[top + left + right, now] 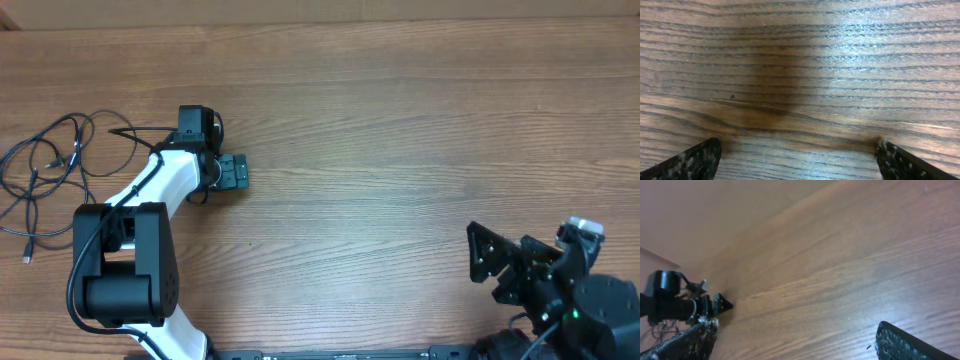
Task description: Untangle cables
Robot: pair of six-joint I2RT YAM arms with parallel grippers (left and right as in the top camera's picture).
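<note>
Tangled cables point(45, 170) on tabletop point(400, 120); left gripper point(240, 172) near them, right gripper point(490, 262) well away, both jaws spread apart.

Overhead's evenly lit and sharp enough, no glare on the table point(400, 110); I see only soft shadows hugging the left arm point(150, 200). Left wrist cam: bright sheen top right, dark shadow blob centre-left, grain crisp, fingertips point(695, 162) blurry. Right wrist pic's soft & hazy, far end out of focus, pinkish cast.
</note>
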